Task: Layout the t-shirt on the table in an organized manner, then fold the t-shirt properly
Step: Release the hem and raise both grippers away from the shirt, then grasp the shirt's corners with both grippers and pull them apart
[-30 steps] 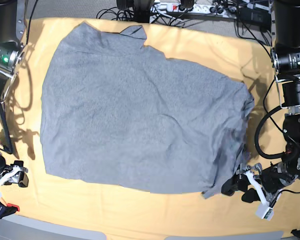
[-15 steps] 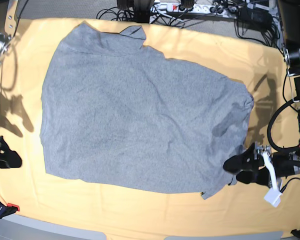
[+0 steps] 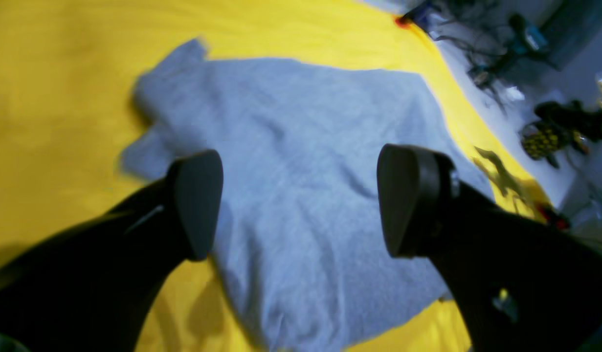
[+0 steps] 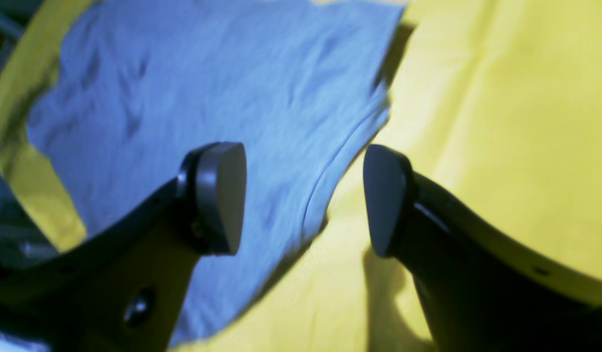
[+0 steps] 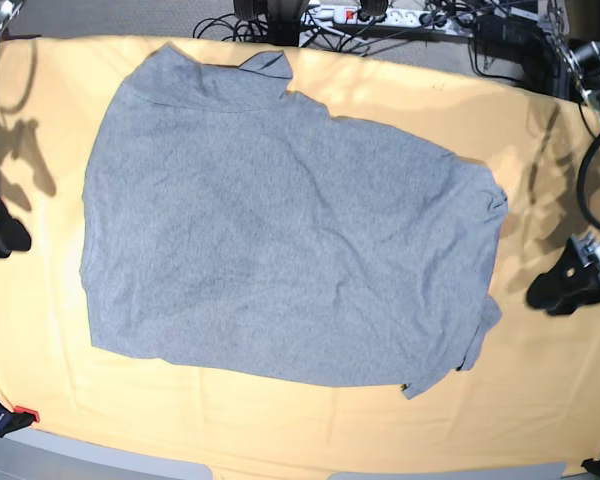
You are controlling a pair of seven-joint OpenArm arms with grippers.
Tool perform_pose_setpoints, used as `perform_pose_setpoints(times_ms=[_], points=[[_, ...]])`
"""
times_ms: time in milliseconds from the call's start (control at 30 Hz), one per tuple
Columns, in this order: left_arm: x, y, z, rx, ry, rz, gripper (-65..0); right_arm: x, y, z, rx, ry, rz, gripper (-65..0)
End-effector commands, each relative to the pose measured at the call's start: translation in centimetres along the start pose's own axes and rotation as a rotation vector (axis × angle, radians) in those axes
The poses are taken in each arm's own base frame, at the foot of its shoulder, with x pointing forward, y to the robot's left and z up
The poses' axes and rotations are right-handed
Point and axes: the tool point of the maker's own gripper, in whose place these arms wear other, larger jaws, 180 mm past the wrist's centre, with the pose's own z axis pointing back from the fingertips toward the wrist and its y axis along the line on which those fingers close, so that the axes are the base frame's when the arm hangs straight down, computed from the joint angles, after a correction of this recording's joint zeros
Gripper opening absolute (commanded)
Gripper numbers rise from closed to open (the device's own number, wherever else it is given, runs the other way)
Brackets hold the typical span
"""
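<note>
Nearest to me, my left pincer (image 3: pixel 296 200) hangs released with its pads wide apart and nothing between them, looking down over one end of the t-shirt (image 5: pixel 280 220); my right pincer (image 4: pixel 303 195) is likewise spread and empty, poised above a stitched edge of the grey cloth where it meets the bare yellow table (image 5: pixel 280 420). From the base view both pincers sit out at the table's sides, well apart from the garment, the left one (image 5: pixel 570 285) near the side where the fabric bunches, the right one (image 5: pixel 0 232) barely in frame at the opposite edge. Beyond them the shirt lies spread over the middle of the table, mostly flat with shallow wrinkles, no lettering showing, so I judge the print faces down. At the far edge a small flap is turned up, and the corner near my left pincer is rumpled and doubled on itself. I judge the layout nearly done but not tidy. The risk from here is folding over those flaws: a fold started on the bunched corner would lock in a lopsided crease. If I pinch too deep I may take both layers, or the table's cloth cover with them, and drag the whole shirt askew. Beyond the table's far edge lie cables and a power strip (image 5: pixel 365 14).
</note>
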Motion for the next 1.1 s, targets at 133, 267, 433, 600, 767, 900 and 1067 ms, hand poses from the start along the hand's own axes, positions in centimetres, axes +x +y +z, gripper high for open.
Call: perform_pose_setpoints(times_ms=[133,267,433,600,767,900,1067], points=[[0.1,0.9,2.9,0.055,-0.047,0.011,-15.6,-2.5,1.6,0.3,0.018,0.043,0.004,-26.0],[-2.3,1.5,4.1,0.089,-0.001,0.051,-15.6,-6.9,2.8,-0.2,0.047,0.102,-0.091,-26.0],[-4.2,1.8,4.8,0.108,0.044,0.077,-15.6,-11.8,4.9,-0.7,0.083,0.142,-0.216,-26.0],[-4.5,1.9,5.1,0.115,0.058,0.081,-15.6,-15.2,7.2,-1.3,0.115,0.151,-0.326,-26.0],[-4.6,1.9,5.1,0.115,0.060,0.083,-15.6,-16.5,9.0,-2.4,0.141,0.125,-0.396,-26.0],[-4.6,1.9,5.1,0.115,0.060,0.083,-15.6,-17.0,9.8,-3.0,0.153,0.111,-0.426,-26.0],[-4.6,1.9,5.1,0.115,0.060,0.083,-15.6,-17.0,10.5,-3.3,0.173,0.089,-0.450,-26.0]])
